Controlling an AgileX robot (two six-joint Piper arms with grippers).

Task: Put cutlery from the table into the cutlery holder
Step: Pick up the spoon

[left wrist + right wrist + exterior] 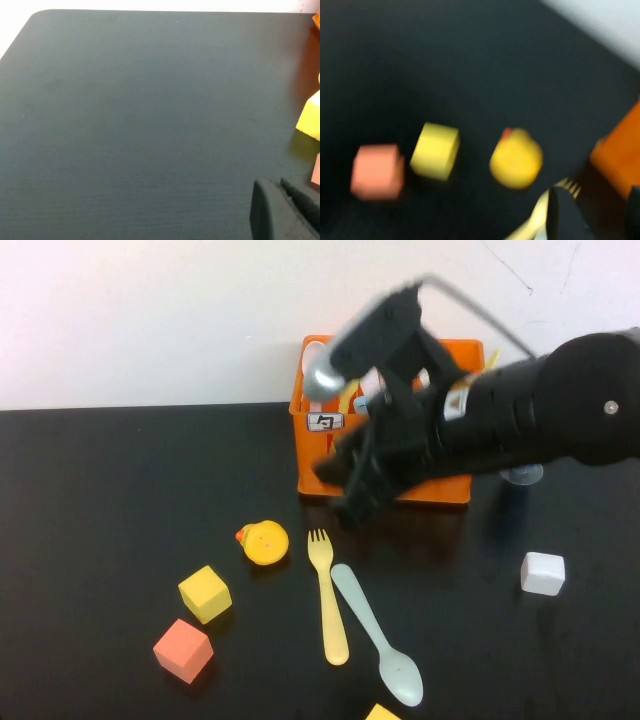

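1. The right hand [345,495] is hanging in the middle of the high view, in front of the orange holder [315,445], and its arm is reaching in from the right edge of the frame. It is blurred there. In the right wrist view two dark fingers [562,215] are standing apart at the bottom right with nothing between them, so the hand is looking open and empty.
2. The left hand [287,210] is showing only as a dark part in the bottom right corner of the left wrist view, over the bare black bench [140,115]. I cannot tell whether it is open or closed, and it is not appearing in the high view.
3. The orange holder is standing at the upper middle of the high view, at the far edge of the bench, with a white label [325,422] on its front. Something pale and something yellow are sticking up inside it, but the arm is covering most of them.
4. The yellow fork [328,595] is lying on the bench in the lower middle of the frame, its prongs pointing toward the holder. The mint-green spoon [378,633] is lying just beside it on the right, its bowl toward the bottom edge.
5. The yellow duck [264,541] is sitting left of the fork. The yellow cube [205,593] and the pink cube [183,650] are lying at the lower left, and a white cube [543,573] is lying at the right.
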